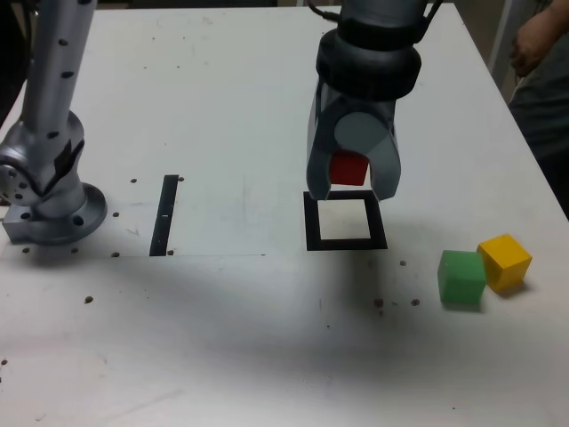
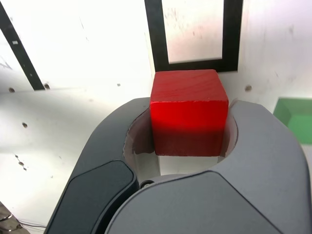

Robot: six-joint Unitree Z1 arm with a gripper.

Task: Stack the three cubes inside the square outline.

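- Your red cube (image 1: 348,166) was clamped between the jaws of the gripper (image 1: 352,182), up off the white table (image 1: 222,338).
- It hung just behind the far edge of the square outline (image 1: 345,221), which had nothing in its white centre.
- Green cube (image 1: 461,277) and yellow cube (image 1: 504,261) sat touching each other, off to the exterior view's right of the outline.
- A thin black strip (image 1: 165,214) lay to the exterior view's left, near the arm's base (image 1: 49,200).
- Somebody's arm (image 1: 536,40) showed at the table's far right corner.

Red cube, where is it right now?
The red cube is held in the gripper, above the table, just over the far edge of the square outline in the exterior view.
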